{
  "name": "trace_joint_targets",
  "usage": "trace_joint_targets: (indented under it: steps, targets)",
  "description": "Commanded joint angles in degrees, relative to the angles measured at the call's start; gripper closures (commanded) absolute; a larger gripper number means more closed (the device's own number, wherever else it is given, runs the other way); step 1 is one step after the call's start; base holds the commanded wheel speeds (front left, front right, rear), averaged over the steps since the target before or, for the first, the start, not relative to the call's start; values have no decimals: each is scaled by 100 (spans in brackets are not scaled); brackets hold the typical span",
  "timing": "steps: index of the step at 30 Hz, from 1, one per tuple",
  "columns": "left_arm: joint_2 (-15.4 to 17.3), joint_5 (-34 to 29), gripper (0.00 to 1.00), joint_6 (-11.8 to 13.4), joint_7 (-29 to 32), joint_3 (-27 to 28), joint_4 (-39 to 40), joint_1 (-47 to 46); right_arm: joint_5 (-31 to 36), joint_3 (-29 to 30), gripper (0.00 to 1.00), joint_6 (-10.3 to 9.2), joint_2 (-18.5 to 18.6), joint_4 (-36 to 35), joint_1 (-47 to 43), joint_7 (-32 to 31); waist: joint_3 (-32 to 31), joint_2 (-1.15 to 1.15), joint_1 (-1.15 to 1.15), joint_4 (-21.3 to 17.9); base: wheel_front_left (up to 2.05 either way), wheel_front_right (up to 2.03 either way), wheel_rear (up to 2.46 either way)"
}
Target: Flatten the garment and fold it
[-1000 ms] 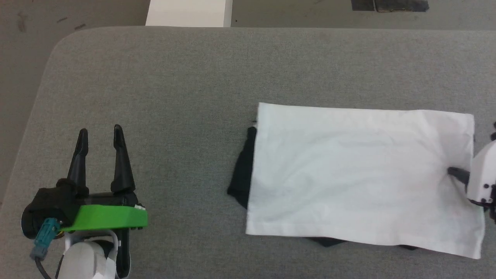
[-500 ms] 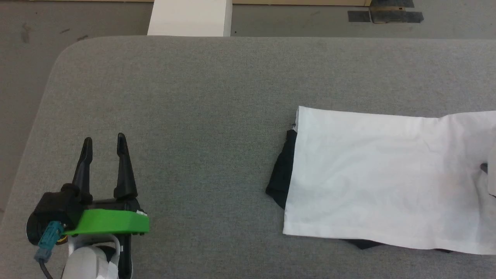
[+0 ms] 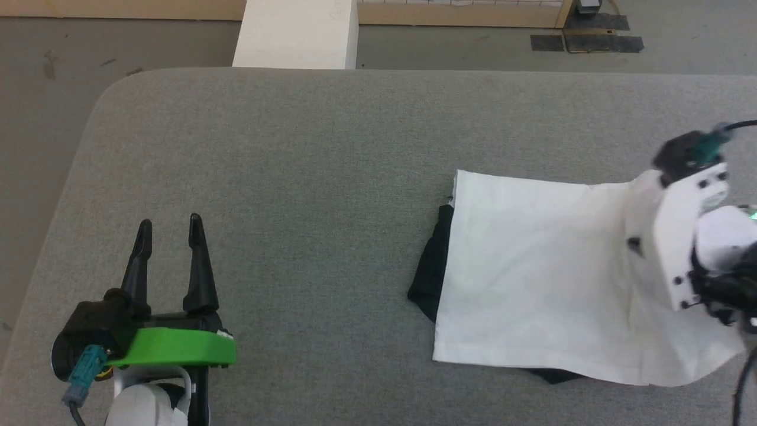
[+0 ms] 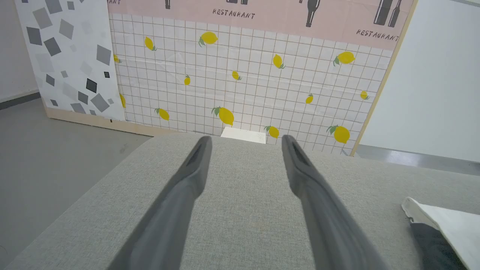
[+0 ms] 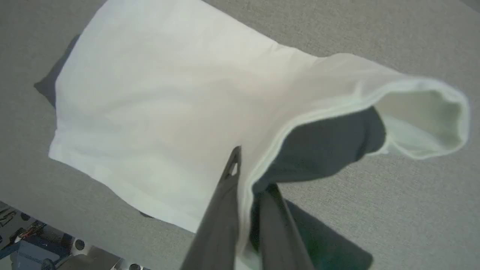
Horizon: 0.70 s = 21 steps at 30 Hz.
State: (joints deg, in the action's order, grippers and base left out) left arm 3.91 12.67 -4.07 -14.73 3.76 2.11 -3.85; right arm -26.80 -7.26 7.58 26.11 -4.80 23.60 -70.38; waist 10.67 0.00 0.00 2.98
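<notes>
The garment (image 3: 532, 272) lies folded on the right half of the grey table (image 3: 307, 165), white side up, with black cloth peeking out at its left edge and under its near edge. My right gripper (image 5: 249, 176) is shut on the garment's (image 5: 157, 112) right hem and holds that edge lifted off the table, so black fabric shows beneath the raised white layer. In the head view the right gripper's white wrist covers the lifted end. My left gripper (image 3: 170, 236) rests open over bare table at the lower left, far from the garment (image 4: 446, 225).
A white block (image 3: 295, 35) stands beyond the table's far edge. Behind it is a wall panel with lemon and restaurant prints (image 4: 247, 67). The table's rounded far-left corner (image 3: 112, 89) drops to grey floor.
My right gripper has risen and swung inward over the garment, lifting the right edge it grips. The head camera has tilted, shifting the whole picture. The left gripper stays put.
</notes>
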Motion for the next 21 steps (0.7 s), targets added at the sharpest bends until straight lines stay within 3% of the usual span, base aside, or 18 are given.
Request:
trace_joint_targets:
  steps: [1, 11, 21]
  targets:
    - [-29, -5, 0, -40, -27, -14, -13, 23, -45, -142, 100, -9, -108, -38, 105, -1, 17, 0, 0, 35, 0, 0, 0]
    - [-67, 39, 0, -93, -27, -84, -40, -25, -31, -1076, 100, -9, -858, 814, 674, 550, 138, 0, 0, 299, 0, 0, 0]
    - [-87, 80, 0, -140, -27, -117, -51, -78, 171, -1430, 100, -9, -1087, 1920, 1015, 1073, 279, 0, 0, 549, 0, 0, 0]
